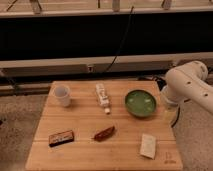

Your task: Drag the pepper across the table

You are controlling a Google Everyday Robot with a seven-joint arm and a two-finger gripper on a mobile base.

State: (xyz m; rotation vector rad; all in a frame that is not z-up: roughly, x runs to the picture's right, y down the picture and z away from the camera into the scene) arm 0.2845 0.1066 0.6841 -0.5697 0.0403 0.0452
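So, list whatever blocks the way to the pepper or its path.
The gripper is in view at the end of the white arm, at the right of the light wooden table. The green bowl sits between arm and small reddish-brown pepper. A dark labelled bar lies left of it, a white packet right.

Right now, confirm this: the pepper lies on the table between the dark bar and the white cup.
Wrong. The camera view shows the pepper lies on the table between the dark bar and the white packet; the cup stands at a far corner. The gripper is in view at the arm's end, by the table's right edge.
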